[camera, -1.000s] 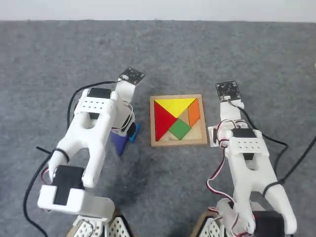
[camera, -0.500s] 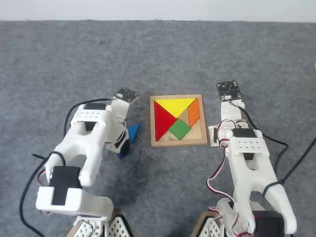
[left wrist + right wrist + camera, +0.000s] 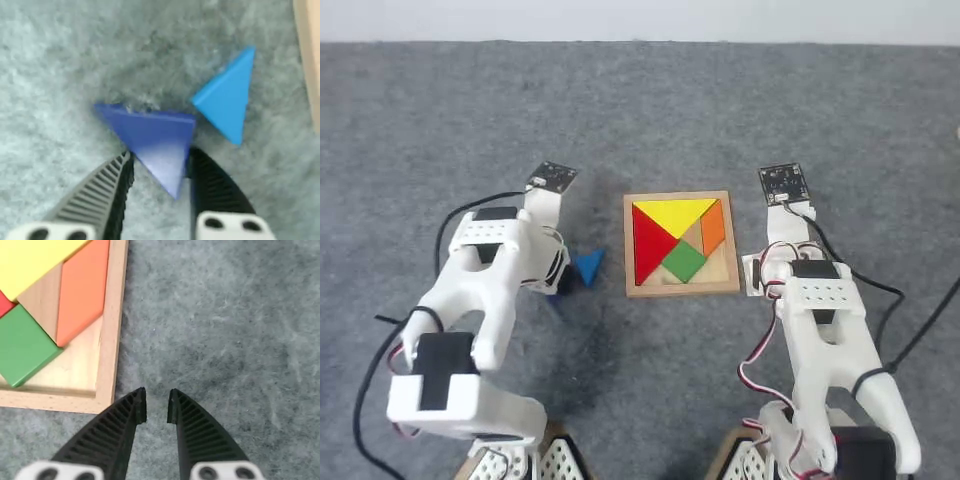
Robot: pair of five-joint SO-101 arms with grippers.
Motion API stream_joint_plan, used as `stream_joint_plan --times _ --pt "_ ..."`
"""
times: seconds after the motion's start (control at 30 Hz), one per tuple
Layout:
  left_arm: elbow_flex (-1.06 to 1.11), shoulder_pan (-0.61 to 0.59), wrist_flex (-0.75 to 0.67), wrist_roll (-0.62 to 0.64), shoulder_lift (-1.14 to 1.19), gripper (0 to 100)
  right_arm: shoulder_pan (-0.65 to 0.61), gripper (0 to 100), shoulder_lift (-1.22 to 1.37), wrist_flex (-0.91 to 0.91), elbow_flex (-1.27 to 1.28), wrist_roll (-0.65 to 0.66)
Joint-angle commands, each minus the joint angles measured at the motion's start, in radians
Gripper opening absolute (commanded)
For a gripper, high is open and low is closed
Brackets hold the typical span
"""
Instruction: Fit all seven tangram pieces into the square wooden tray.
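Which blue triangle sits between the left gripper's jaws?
The darker blue triangle; the lighter blue triangle lies free beside it, nearer the tray.

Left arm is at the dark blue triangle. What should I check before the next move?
1. Dark blue triangle sits within the left tool; firm clamp: cannot tell.
2. Light blue triangle clear of that piece: ok. Their corners sit very close, but there is a small gap between them.
3. Free room in the tray: ok. There is bare wood along the side nearest the arms.
4. Right tool out of the way: ok. It is empty and over the carpet beside the tray's rim.
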Motion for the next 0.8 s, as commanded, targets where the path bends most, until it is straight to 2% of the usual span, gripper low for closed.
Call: stream_joint_plan --times 0.0,0.23,0.33,0.6,0.77 --pt "-0.041 -0.032 -0.049 -0.012 0.0 12 0.013 7.2 -0.041 -0.015 -0.009 -0.011" --pt "-0.157 -0.104 -0.063 -0.018 0.0 12 0.013 7.2 -0.039 -0.015 -0.009 -0.009" --pt "-0.225 -0.127 -0.021 -0.018 0.0 12 0.013 7.2 -0.039 -0.016 -0.009 -0.008" --pt "-0.26 -0.089 0.0 -0.012 0.012 19 0.013 7.2 -0.041 -0.018 -0.009 -0.005" --pt "-0.259 -0.043 -0.006 -0.012 0.081 20 0.013 7.2 -0.041 -0.018 -0.009 -0.005"
